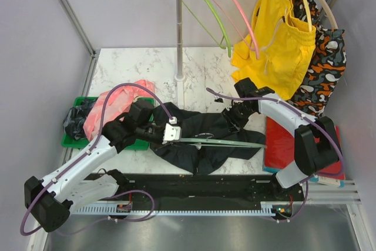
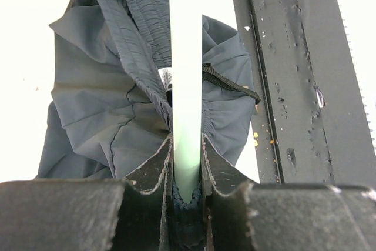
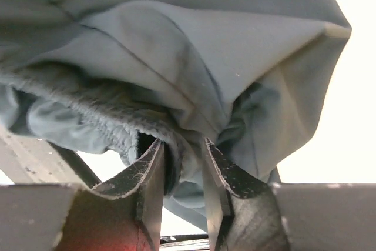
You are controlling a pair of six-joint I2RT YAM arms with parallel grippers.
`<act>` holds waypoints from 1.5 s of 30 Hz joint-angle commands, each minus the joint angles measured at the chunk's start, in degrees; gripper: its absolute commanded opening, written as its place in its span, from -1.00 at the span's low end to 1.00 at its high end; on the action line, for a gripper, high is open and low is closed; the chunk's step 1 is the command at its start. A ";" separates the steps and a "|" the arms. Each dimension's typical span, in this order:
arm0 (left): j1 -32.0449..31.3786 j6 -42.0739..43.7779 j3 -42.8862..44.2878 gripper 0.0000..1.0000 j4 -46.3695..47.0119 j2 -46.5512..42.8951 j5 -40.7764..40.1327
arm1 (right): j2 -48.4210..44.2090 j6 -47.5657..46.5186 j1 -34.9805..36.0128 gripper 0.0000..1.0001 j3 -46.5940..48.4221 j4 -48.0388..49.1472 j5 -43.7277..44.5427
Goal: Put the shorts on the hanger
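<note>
The black shorts (image 1: 202,136) lie crumpled on the marble table near its front edge. The pale teal hanger (image 1: 226,142) is held up above them, pointing right. My left gripper (image 1: 171,134) is shut on the hanger's left end; the left wrist view shows the pale bar (image 2: 187,86) clamped between the fingers (image 2: 151,171), running over the shorts (image 2: 100,104). My right gripper (image 1: 235,116) is at the shorts' upper right edge, partly open around a fold of the waistband fabric (image 3: 188,110), which hangs between its fingers (image 3: 144,171).
A green tray (image 1: 73,139) with pink and dark clothes sits at the left. A red board (image 1: 282,145) lies at the right. A rack pole (image 1: 178,27) stands behind, with lime green and pink hangers, yellow shorts (image 1: 279,33) and a patterned garment (image 1: 323,69).
</note>
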 commanded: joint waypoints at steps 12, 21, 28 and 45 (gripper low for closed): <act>-0.28 -6.81 -0.08 -0.97 5.05 -2.01 -0.31 | -0.09 -1.73 4.25 0.02 -4.72 -0.83 2.61; -0.19 -9.27 -0.95 -0.97 4.71 -3.41 -2.15 | -0.88 -0.05 5.49 -0.26 -6.74 1.82 11.48; 5.77 -0.15 0.72 -0.96 -8.18 -6.40 -1.45 | -2.63 -6.90 -5.05 -0.61 -3.93 -5.65 11.57; 13.87 9.27 -0.51 -0.97 -17.45 -7.63 -13.31 | -7.38 -17.02 -17.63 -1.00 -1.56 -12.95 11.75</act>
